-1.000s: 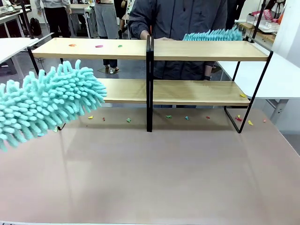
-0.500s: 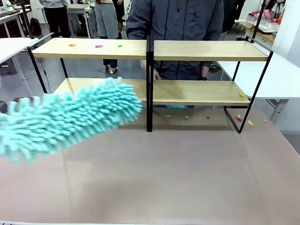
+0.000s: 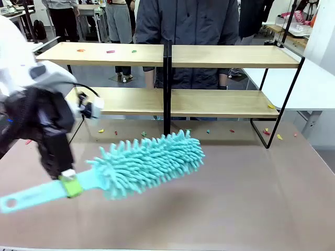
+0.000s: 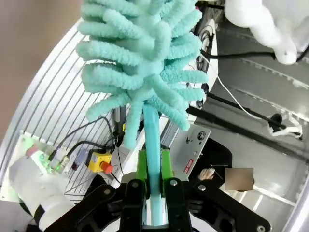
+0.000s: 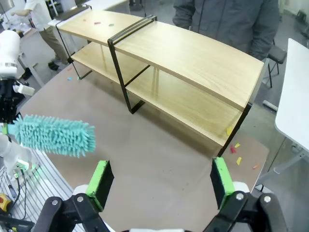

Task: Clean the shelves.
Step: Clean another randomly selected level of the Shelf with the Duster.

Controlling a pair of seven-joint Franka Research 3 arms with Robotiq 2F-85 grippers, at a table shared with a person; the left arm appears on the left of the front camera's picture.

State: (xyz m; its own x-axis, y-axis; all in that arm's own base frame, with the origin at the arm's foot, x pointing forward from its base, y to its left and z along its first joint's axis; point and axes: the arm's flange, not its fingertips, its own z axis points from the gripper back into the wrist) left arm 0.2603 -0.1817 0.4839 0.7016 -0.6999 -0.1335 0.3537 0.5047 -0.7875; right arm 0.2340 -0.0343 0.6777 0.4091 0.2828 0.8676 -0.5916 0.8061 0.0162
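**Duster (image 3: 149, 164) held short of the shelves (image 3: 225, 56), top left board still littered**

The shelves stand across the far side of the surface (image 3: 209, 209), in front of a person (image 3: 188, 21). Three coloured scraps (image 3: 110, 51) lie on the upper left board, and more bits (image 3: 143, 134) lie on the surface under the rack.

The sensible next move is probably to lift the fluffy head to that upper left board and lay it flat along the wood. It should then be drawn in one light stroke toward an open edge, so the scraps are pushed off rather than scattered. The stiff handle should stay clear of the black centre post (image 3: 166, 94).

The left arm comes in from the left with its wrist bent down. The left end effector (image 3: 68, 183) is clamped on the handle just behind the head. The handle's tail sticks out toward the near left, and the head slants toward the rack, well above the surface. The right end effector (image 5: 160, 181) is spread wide and holds nothing, looking down on the rack from high up.
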